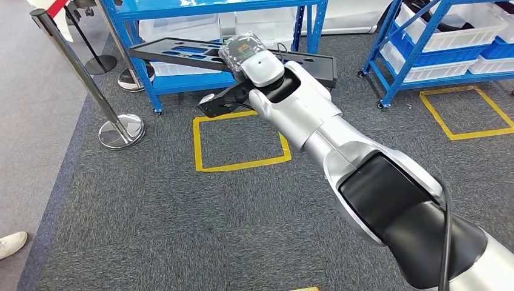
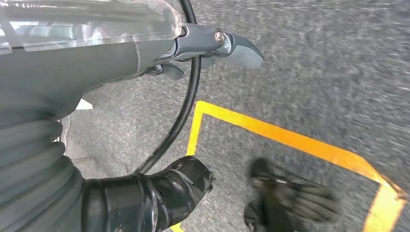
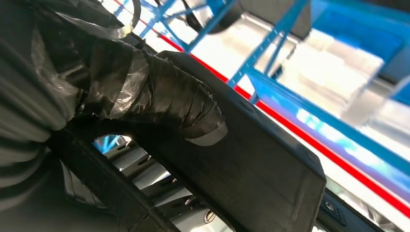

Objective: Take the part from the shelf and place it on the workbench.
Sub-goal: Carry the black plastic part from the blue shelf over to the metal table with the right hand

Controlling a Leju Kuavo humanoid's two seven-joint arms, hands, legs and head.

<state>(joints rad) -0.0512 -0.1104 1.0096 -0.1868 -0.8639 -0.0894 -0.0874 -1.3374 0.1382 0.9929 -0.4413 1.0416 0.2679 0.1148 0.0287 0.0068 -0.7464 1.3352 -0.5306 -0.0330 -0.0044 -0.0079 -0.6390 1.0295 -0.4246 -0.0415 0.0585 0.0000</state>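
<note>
Long black part point(image 1: 182, 53) in right hand point(image 1: 242, 51), near white-binned shelves point(image 1: 418, 42)

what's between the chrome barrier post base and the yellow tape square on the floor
Bare grey carpet, in the head view: nothing lies between the post base and the yellow tape square.

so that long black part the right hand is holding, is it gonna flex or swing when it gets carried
The black part looks like a rigid moulded panel with cut-outs: it runs straight with no visible sag, so probably stiff. It is long, and the right hand grips it partway along, so the ends may swing or tilt. The cut-outs suggest it is fairly light.
</note>
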